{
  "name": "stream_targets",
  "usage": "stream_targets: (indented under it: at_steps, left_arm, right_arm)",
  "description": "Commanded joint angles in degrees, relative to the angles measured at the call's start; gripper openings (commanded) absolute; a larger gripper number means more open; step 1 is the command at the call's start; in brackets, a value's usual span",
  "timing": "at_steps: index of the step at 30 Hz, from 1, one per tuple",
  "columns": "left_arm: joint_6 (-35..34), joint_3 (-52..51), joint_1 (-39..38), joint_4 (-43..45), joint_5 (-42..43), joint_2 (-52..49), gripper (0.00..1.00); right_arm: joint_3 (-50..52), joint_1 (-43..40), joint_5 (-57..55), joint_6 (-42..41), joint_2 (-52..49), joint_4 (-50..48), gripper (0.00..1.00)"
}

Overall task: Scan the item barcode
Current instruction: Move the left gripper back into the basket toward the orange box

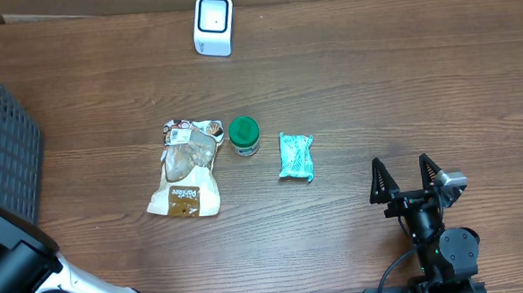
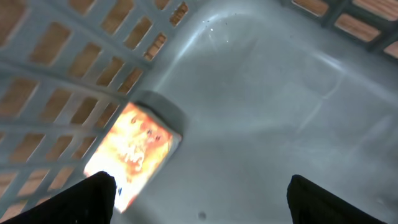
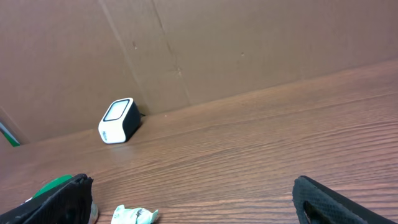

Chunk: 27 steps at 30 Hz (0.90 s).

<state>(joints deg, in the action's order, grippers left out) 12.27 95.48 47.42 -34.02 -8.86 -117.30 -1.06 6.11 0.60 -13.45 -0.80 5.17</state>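
Scanner (image 1: 213,23) stands at twelve o'clock on the table (image 1: 374,78); snack bag (image 1: 186,168), green-lidded jar (image 1: 244,136) and teal packet (image 1: 296,156) sit in a row near centre. Right gripper (image 1: 401,168), at four o'clock, is spread wide and empty. Left gripper (image 2: 208,198) gapes inside the basket (image 2: 267,93) at nine o'clock, holding nothing, with an orange packet (image 2: 134,149) on the floor beside its left finger.

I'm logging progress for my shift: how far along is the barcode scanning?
Not done yet, it seems: one orange packet lies in the basket, the left gripper open above it. In hand: nothing; the right gripper is open too. Left: the snack bag, green-lidded jar and teal packet lie short of the scanner.
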Motion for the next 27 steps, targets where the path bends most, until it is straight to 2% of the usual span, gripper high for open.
stream_targets:
  at_steps: [1, 11, 15, 27]
  left_arm:
    - [3.3, -0.3, 1.0, 2.0, -0.7, -2.2, 0.89]
    - [8.6, -0.3, 4.5, 4.8, -0.8, -4.4, 0.81]
    - [8.6, -0.3, 6.5, 4.9, -0.6, -4.7, 0.72]
    - [8.8, -0.3, 7.8, 5.7, 1.0, -9.4, 0.72]
  right_arm:
    - [0.6, 0.3, -0.4, 0.2, 0.5, -0.3, 1.0]
    - [0.6, 0.3, -0.4, 0.2, 0.5, -0.3, 1.0]
    - [0.6, 0.3, -0.4, 0.2, 0.5, -0.3, 1.0]
    - [0.6, 0.3, -0.4, 0.2, 0.5, -0.3, 1.0]
